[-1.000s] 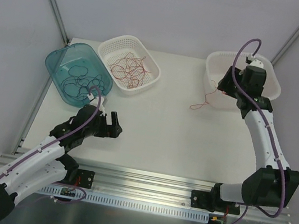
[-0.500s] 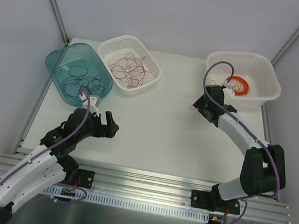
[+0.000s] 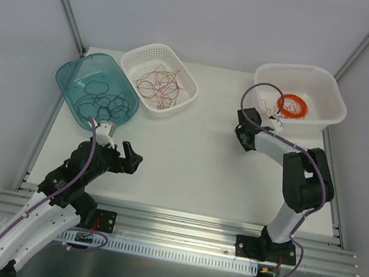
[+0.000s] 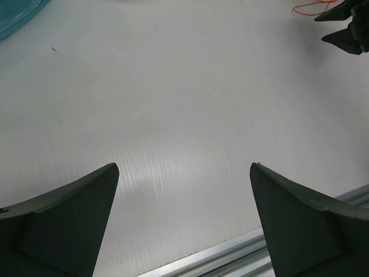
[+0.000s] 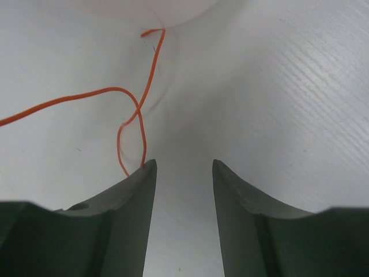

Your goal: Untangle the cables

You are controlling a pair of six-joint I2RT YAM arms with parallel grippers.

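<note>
Step in hand: by my judgement, picking one loose cable off the table beside the right-hand tub.
Target cable: a hair-thin orange-red wire [image 5: 86, 95] lying on the white table [image 4: 173, 86], crossing over itself in a loop. One end reaches the foot of the white plastic tub [image 3: 333, 85]; the other way it loops past the tip of one finger and runs out of view.
Right gripper [image 5: 183, 167]: low over the table, jaws partly apart, nothing between them. The wire sits just outside the gap.
Left gripper [image 4: 183, 167]: jaws spread wide, empty, hovering over bare table near the left side.
Other cables: dark wires in the teal plastic bin [image 3: 64, 77] far left, red wires in the white lattice basket [image 3: 131, 56] beside it.
Doing it well: shift sideways so the strand lies between the fingers before pinching, and pinch near the crossing. A wire this thin and floppy could slip out. Lift slowly in case it snags at the tub.
Leave alone: the thick orange coil [image 3: 293, 106] inside the tub.
Writing: none readable.
</note>
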